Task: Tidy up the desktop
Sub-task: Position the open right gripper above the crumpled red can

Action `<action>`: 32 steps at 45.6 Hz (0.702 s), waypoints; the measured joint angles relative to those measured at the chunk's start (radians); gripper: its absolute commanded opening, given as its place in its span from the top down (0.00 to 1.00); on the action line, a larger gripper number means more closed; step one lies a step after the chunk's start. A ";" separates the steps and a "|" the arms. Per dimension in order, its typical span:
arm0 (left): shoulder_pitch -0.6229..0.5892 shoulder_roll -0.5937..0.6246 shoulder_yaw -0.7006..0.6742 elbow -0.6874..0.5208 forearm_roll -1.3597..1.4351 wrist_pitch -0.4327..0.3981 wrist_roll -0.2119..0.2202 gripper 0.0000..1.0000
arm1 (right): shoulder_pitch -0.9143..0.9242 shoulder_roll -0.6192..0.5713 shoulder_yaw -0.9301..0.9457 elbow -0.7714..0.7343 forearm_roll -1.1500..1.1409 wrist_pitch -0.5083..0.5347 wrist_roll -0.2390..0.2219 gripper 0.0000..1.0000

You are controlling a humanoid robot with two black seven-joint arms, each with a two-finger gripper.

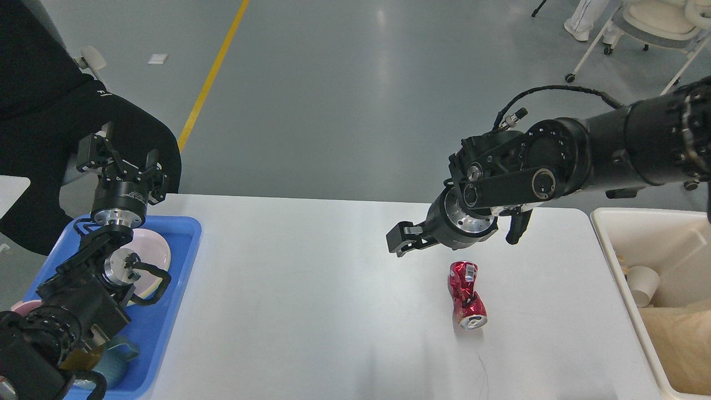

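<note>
The white desktop (311,289) fills the lower middle of the head view. A crushed red can (467,295) lies on it, right of centre. My right gripper (401,240) hovers well above the desktop, up and to the left of the can and apart from it. It points mostly down and is seen side-on, so I cannot tell its two fingers apart. My left gripper (119,158) is open and empty, raised above the far end of the blue tray (183,261).
The blue tray at the left edge holds a pale pink plate (153,253) and other dishes partly hidden by my left arm. A cream-white bin (608,233) at the right edge holds a paper cup (644,283) and brown paper. A wheeled chair stands on the floor at far right.
</note>
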 measured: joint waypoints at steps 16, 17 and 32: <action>-0.001 0.000 0.000 0.000 0.001 0.000 0.000 0.04 | -0.013 0.001 0.002 -0.016 0.006 0.000 0.003 0.00; -0.001 0.000 0.000 0.000 0.001 0.000 0.000 0.04 | -0.015 0.002 0.002 -0.018 0.006 0.002 0.003 0.00; -0.001 0.000 0.000 0.000 0.001 0.000 0.000 0.04 | -0.053 0.004 -0.010 -0.029 0.006 0.010 0.002 0.00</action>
